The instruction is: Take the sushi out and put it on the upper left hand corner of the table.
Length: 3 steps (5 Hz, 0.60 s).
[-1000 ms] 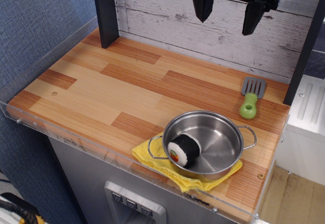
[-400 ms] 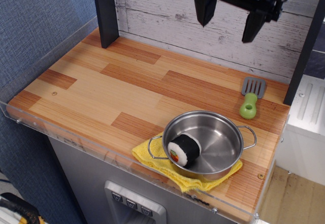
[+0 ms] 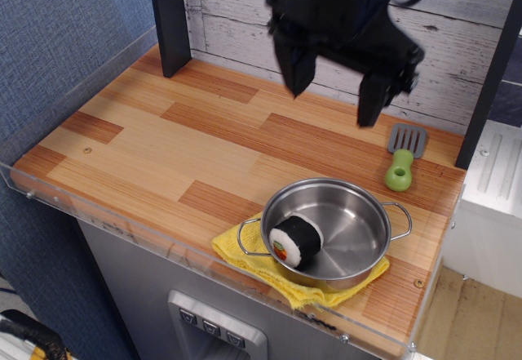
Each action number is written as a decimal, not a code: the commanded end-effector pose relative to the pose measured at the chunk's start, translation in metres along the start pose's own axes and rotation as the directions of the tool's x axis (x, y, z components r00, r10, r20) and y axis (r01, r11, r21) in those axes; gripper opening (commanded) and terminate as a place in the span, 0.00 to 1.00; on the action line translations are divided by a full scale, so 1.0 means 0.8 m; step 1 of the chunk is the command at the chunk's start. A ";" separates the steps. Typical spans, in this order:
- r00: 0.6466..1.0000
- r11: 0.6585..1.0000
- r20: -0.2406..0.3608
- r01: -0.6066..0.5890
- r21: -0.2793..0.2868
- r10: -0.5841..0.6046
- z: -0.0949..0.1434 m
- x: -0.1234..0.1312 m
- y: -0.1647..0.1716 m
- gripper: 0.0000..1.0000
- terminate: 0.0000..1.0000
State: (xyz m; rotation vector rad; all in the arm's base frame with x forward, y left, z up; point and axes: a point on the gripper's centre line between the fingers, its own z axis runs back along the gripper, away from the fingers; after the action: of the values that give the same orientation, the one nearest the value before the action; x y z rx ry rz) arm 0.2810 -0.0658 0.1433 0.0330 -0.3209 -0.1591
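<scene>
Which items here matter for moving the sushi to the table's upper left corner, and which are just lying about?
Job: black-wrapped toy sushi roll; steel pot holding it; wood-plank table; open black gripper.
Lying about: yellow cloth under the pot; green-handled grey spatula.

The sushi (image 3: pixel 295 240) lies in the pot (image 3: pixel 359 213), left of its middle. The pot stands on a cloth (image 3: pixel 245 255) at the table's (image 3: pixel 155 144) near right corner. The spatula (image 3: pixel 402 157) lies behind the pot, by the right edge. The gripper (image 3: pixel 334 92) hangs above the table, behind the pot
</scene>
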 end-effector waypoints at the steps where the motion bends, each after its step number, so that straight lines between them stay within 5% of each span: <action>1: 0.999 1.000 0.037 0.014 0.002 -0.014 0.015 -0.021 0.007 1.00 0.00; 3: 1.000 1.000 -0.028 0.007 0.016 -0.006 -0.013 -0.059 0.006 1.00 0.00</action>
State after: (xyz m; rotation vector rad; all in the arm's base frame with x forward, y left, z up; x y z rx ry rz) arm 0.2384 -0.0527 0.1057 0.0563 -0.2443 -0.1573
